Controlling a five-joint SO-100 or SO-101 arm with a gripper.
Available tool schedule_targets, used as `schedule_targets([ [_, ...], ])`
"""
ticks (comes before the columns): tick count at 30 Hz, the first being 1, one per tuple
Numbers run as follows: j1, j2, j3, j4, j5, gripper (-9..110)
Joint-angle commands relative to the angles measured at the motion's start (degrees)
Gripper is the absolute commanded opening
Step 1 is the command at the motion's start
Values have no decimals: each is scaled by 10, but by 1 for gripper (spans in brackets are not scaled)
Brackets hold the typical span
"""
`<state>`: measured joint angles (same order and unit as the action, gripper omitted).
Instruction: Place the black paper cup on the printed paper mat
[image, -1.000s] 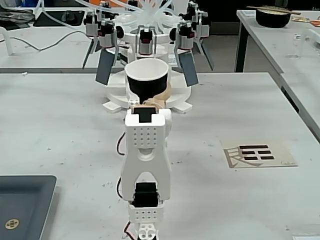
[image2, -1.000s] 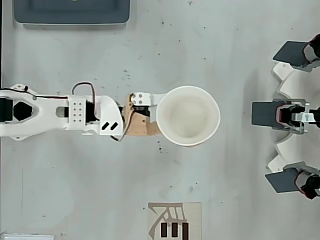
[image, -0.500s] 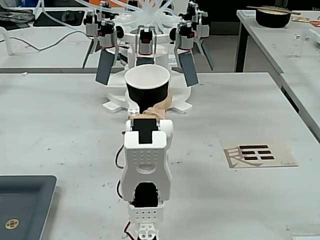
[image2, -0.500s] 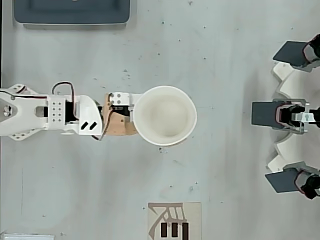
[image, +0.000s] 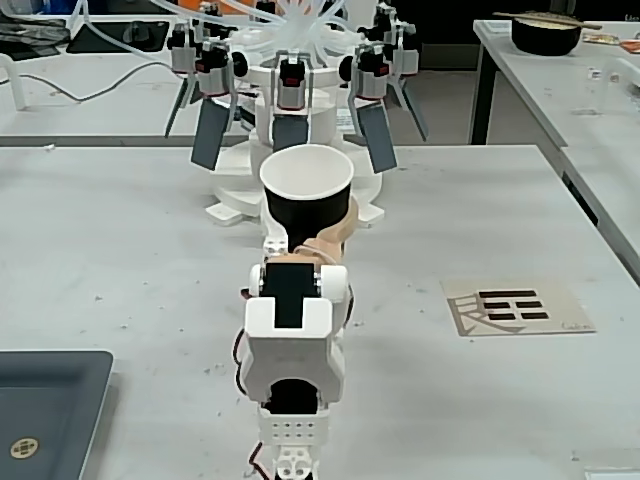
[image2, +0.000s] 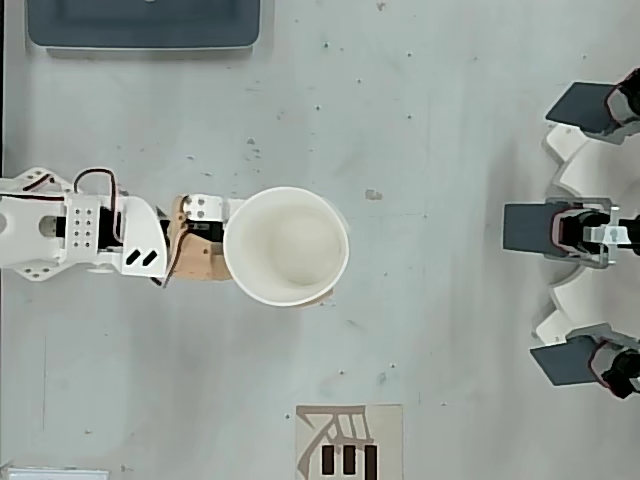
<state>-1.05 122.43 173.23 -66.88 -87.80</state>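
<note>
The black paper cup stands upright with its white inside showing, and it looks large from above. My gripper is shut on its lower wall from the near side, and the tan fingers reach in from the left in the overhead view. The arm hides the cup's base, but the cup is held up clear of the table. The printed paper mat lies flat and bare to the right of the arm, at the bottom edge of the overhead view, well apart from the cup.
A dark grey tray with a round emblem sits at the near left, top left in the overhead view. A white multi-armed device with grey paddles stands just behind the cup. A black bowl sits on another table.
</note>
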Motion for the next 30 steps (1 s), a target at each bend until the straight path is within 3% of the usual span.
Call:
schedule_targets([
  [1,11,28,4,-18,3,8],
  [30,191,15,9,-12,7,9],
])
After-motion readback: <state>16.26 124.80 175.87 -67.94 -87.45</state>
